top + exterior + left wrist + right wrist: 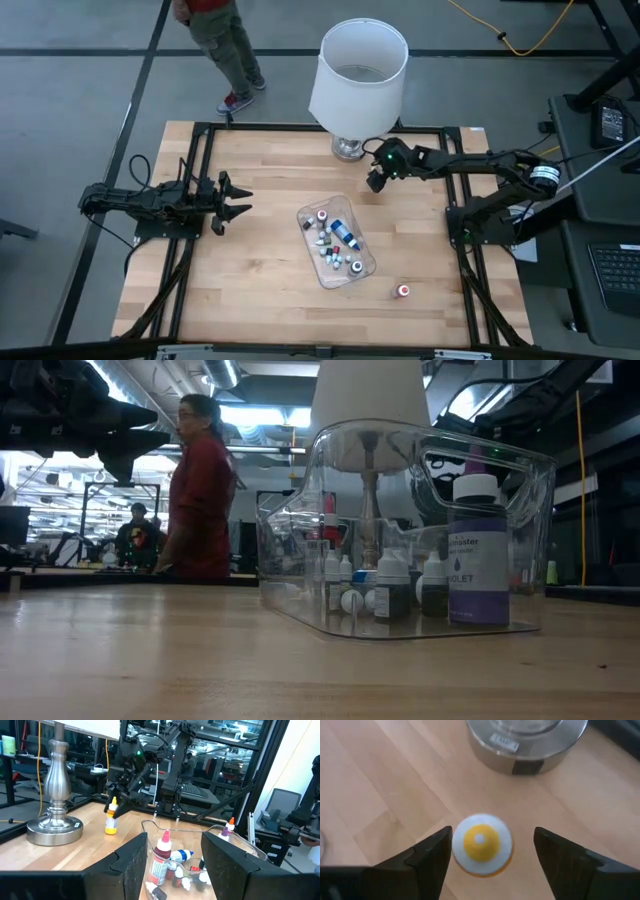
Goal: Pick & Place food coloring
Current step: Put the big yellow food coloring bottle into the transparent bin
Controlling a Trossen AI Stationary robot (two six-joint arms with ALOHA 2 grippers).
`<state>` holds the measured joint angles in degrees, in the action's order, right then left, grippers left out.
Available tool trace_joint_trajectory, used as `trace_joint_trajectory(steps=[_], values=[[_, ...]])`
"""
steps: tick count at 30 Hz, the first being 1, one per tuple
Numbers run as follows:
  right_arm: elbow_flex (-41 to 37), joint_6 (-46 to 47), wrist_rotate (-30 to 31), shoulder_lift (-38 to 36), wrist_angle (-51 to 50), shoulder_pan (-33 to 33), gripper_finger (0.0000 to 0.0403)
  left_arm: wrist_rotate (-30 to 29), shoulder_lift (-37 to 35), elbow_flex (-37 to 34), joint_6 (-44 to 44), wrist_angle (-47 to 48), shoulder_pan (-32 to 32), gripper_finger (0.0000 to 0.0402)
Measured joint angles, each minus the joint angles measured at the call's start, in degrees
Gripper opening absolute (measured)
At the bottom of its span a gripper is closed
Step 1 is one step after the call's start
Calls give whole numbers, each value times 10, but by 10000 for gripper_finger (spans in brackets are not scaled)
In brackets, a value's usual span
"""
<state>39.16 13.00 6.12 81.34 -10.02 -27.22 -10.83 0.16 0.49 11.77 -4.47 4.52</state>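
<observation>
A small food coloring bottle with an orange-yellow cap stands upright on the table near the lamp base; it also shows in the left wrist view. My right gripper hangs over it, pointing down, open, one finger on either side of the cap. Whether a finger touches it I cannot tell. In the high view this gripper hides the bottle. Several more bottles lie in the clear tray. One red-capped bottle stands alone near the table's near right. My left gripper waits open at the table's left.
The large white lamp stands at the far edge, its metal base just beyond the yellow-capped bottle. A tall violet bottle stands inside the tray. A person stands beyond the table's far edge. Bare wood lies left of the tray.
</observation>
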Motion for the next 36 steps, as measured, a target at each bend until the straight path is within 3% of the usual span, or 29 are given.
trace_joint_trajectory(steps=[16,20,29,36], values=[[0,-10,-19,6,22,0,163,0,0,0,0,0,0,182],[0,-13,-40,-5,12,0,154,0,0,0,0,0,0,182],[0,-11,-32,-152,-124,27,159,0,0,0,0,0,0,182],[31,-18,-38,-286,-249,120,154,0,0,0,0,0,0,182]])
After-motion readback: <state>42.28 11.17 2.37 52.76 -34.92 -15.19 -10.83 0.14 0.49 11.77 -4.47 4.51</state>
